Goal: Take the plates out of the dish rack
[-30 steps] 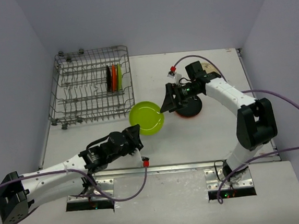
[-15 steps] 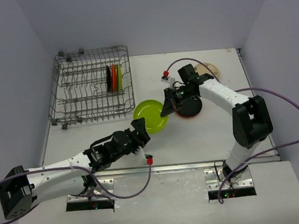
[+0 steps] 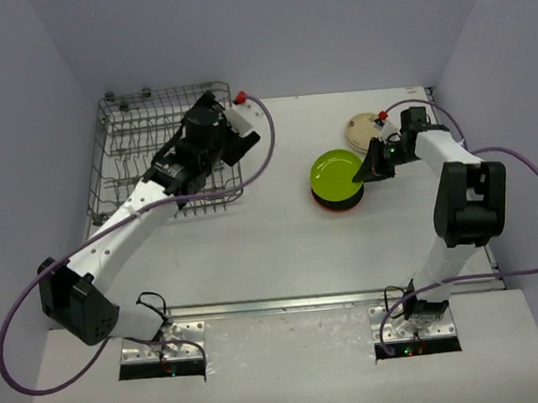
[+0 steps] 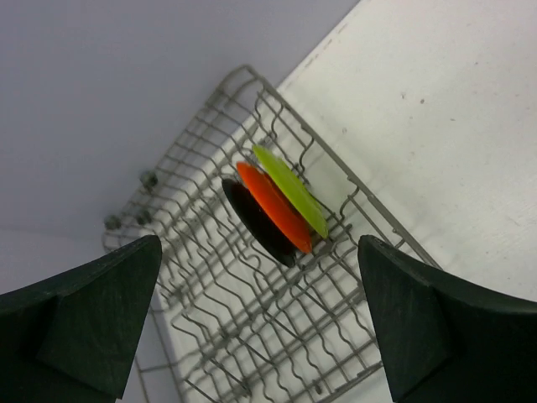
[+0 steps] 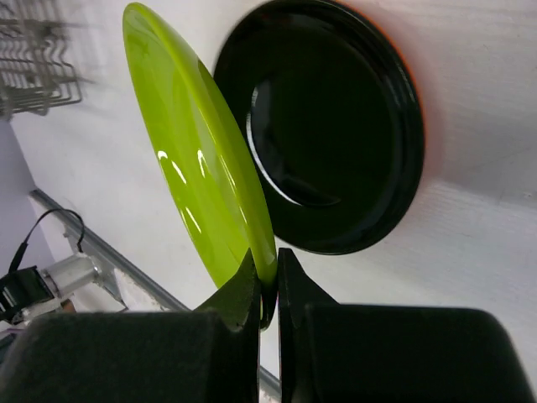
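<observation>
Three plates (image 4: 277,210), black, orange and lime, stand in the rack (image 3: 145,189) at 10 o'clock, with the left gripper (image 4: 260,243) above them, spread wide. At 2 o'clock the right gripper (image 5: 267,285) pinches a lime plate (image 5: 197,159) over the stack (image 3: 337,201), with a cream plate (image 3: 361,127) beside it. Roughly half is left.

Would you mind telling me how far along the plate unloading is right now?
Done: a cream plate, and a black plate stacked on an orange one, lie on the table. In hand: the right claw is shut on a lime green plate, tilted over that stack. Left: three rack plates, black, orange and lime, stand in the dish rack, with the open left claw above them.
</observation>
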Available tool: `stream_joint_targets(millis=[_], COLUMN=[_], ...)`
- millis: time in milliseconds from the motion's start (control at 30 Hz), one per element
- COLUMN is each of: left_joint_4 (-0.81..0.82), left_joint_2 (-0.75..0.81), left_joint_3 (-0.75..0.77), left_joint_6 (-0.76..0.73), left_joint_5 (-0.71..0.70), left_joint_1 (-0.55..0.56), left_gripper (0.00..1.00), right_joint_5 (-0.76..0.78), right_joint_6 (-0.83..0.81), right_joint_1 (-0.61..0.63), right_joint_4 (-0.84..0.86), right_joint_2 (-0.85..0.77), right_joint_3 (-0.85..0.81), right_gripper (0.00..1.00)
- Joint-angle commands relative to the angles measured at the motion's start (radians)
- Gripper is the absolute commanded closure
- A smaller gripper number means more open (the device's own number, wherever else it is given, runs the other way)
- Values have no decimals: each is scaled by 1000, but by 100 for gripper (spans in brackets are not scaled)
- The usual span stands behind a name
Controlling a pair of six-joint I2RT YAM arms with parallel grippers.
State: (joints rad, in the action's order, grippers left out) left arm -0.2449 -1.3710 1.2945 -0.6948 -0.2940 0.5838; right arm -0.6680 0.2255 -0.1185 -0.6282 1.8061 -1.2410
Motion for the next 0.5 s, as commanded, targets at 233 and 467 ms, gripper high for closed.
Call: stream_joint_targets(millis=[233,467], left_joint_4=[-284,-296], left_joint_2=[-185,-270], left_joint_3=[270,302], left_joint_6=[580,658], left_joint_5=[244,288], left_joint_1=[-334,-468], left_gripper=[0,20], right_joint_5=[140,181], right_joint_6=[-42,-53], right_joint_1=[0,0], right_joint_4=[-32,-52], right_joint_2=[146,102], right_joint_3=[-109,-133], right_gripper=[84,5])
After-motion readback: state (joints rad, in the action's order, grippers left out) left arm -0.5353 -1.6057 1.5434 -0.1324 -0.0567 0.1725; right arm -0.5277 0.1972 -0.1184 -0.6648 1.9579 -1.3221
